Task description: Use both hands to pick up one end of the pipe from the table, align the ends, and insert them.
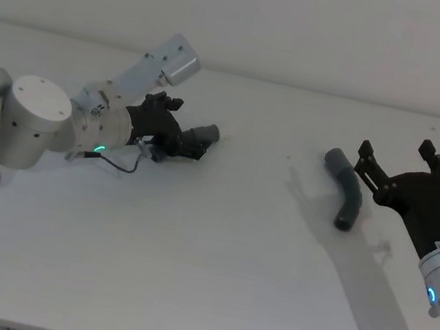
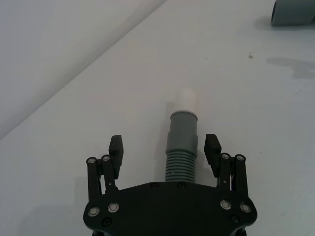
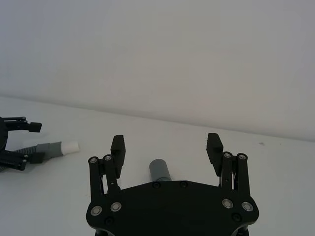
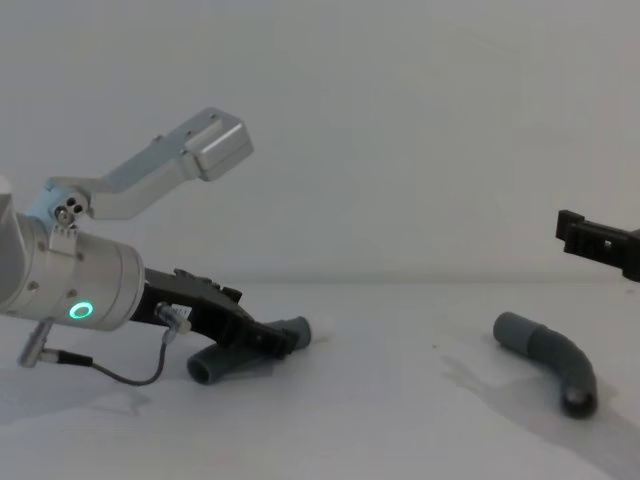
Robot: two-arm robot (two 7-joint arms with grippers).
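Straddling a short curved dark-grey corrugated hose piece [image 2: 181, 169], the black left gripper [image 2: 164, 145], on its silver wrist [image 1: 94, 122] with a green light ring [image 1: 99, 148], lies low over the plain white-grey matte table [image 1: 212, 264]. In the head view it is at about 10 o'clock from the table's middle. Its fingers [image 2: 116, 150] are spread, one on each side of the hose with a gap on either side, touching nothing. The hose's smooth grey cylindrical cuff [image 2: 183, 130] sticks out past the fingertips, and a narrower white tube [image 2: 187, 101] protrudes from it.

The second dark-grey curved hose piece [image 1: 346, 192] lies flat on the table at about 3 o'clock, well apart from the first. The black right gripper [image 3: 166, 145] is just beside it, at 2 o'clock of it in the head view, with its arm running off toward 5 o'clock. Its ribbed fingers [image 3: 118, 147] are spread wide and hold nothing. In the chest view they hang above table level, higher than the hose. In the right wrist view, this hose's own grey cuff [image 3: 159, 171] shows between them.
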